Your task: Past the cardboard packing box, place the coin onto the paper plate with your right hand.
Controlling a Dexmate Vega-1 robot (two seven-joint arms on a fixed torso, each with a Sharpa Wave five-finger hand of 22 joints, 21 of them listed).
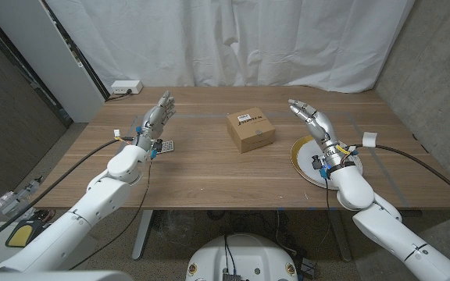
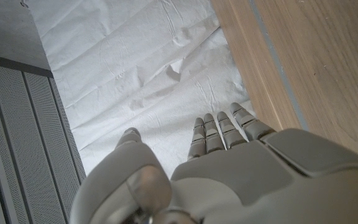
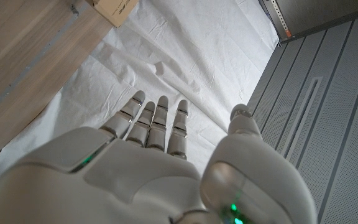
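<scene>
Right hand is raised above the brown wooden bench, over the far edge of the round white paper plate with a yellow rim; its fingers are extended, side by side, thumb apart, holding nothing. Left hand is likewise raised at the bench's other side, fingers straight and together, empty.

The square brown cardboard packing box with a printed label sits mid-bench, between the two hands, just beside the plate.

The coin cannot be identified in any view. A small light flat object lies on the bench near the left wrist; too small to say what it is.

Handling judgement: a coin is thin, rigid, light and slick, lying flush; a fingertip pinch across its edge, or sliding it to lift one rim, is likely needed.

The head view gives the layout of box, plate and hands. The wrist views show finger posture against the white curtain; the right wrist view catches a box corner.
</scene>
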